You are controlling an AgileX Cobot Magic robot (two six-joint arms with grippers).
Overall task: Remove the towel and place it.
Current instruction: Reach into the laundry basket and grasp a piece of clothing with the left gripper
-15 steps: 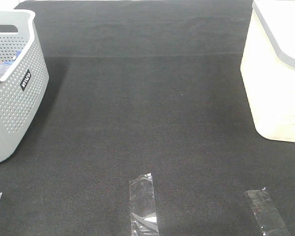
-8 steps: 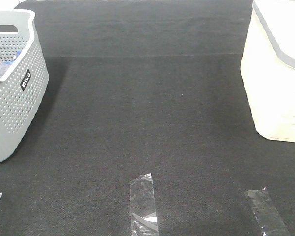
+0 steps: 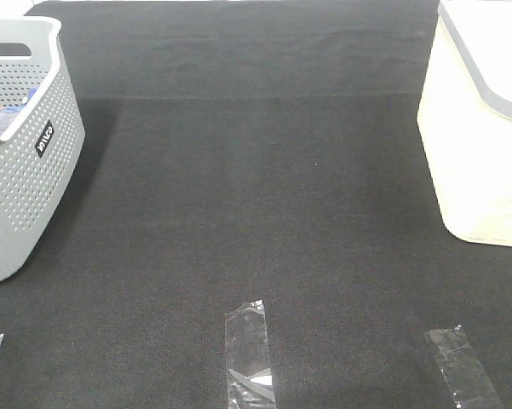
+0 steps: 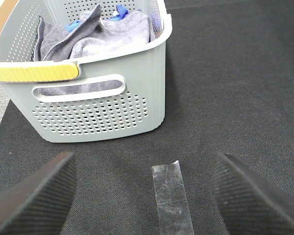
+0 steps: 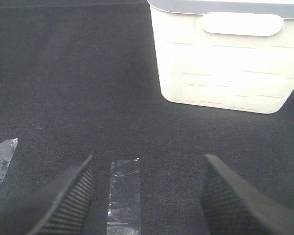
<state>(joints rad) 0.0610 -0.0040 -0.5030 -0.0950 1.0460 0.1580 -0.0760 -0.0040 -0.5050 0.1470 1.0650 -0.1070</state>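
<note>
Left gripper (image 4: 144, 196) and right gripper (image 5: 149, 196) gaped open, empty; the towel (image 4: 107, 44) sat in the grey basket (image 4: 98, 112), removal apparently not begun.

Lab tabletop: tape marks (image 3: 249, 349), black mat (image 3: 264, 196)

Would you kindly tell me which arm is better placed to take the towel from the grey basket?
Left: the left gripper, open, faces the grey basket holding the towel; the right gripper faces the white bin.

Left claw (image 4: 144, 169), right claw (image 5: 147, 164): matte black (ribbed).
</note>
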